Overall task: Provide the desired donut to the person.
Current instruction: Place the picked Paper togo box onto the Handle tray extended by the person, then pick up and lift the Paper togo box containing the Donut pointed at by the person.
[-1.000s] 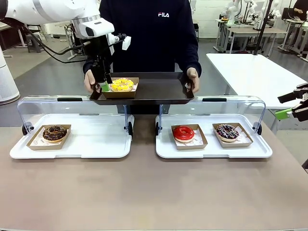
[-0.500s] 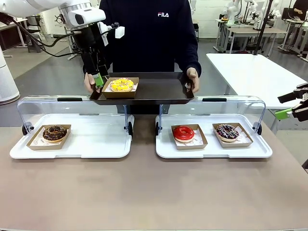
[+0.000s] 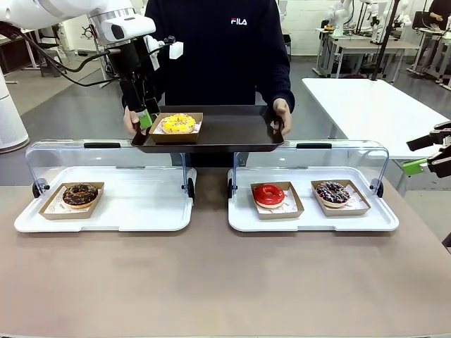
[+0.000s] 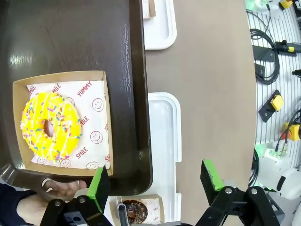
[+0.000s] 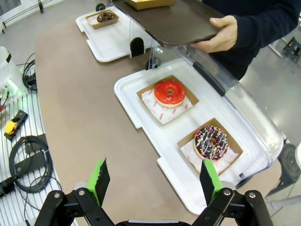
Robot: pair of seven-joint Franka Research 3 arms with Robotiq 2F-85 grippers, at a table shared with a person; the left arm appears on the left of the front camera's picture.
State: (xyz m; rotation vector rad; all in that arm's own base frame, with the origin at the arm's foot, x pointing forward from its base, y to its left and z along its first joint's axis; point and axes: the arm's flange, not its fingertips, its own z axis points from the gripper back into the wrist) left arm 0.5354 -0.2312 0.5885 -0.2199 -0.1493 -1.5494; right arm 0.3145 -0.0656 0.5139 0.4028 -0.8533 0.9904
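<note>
The person in a black FILA sweatshirt stands at the far side, both hands holding a dark tray. A yellow sprinkled donut in a cardboard box sits on the tray's left part; the left wrist view shows the donut on smiley-print paper. My left gripper hangs open just left of that box, above the tray's left edge, nothing between its fingers. My right gripper is open at the far right, off the table's edge; its fingers are empty.
Two white lidded display trays lie on the brown table. The left tray holds a chocolate donut. The right tray holds a red glazed donut and a dark sprinkled donut. Both clear lids stand raised at the back.
My left gripper has stayed open and drawn slightly up and to the left. The box stays on the person's tray. The right arm has not moved.
</note>
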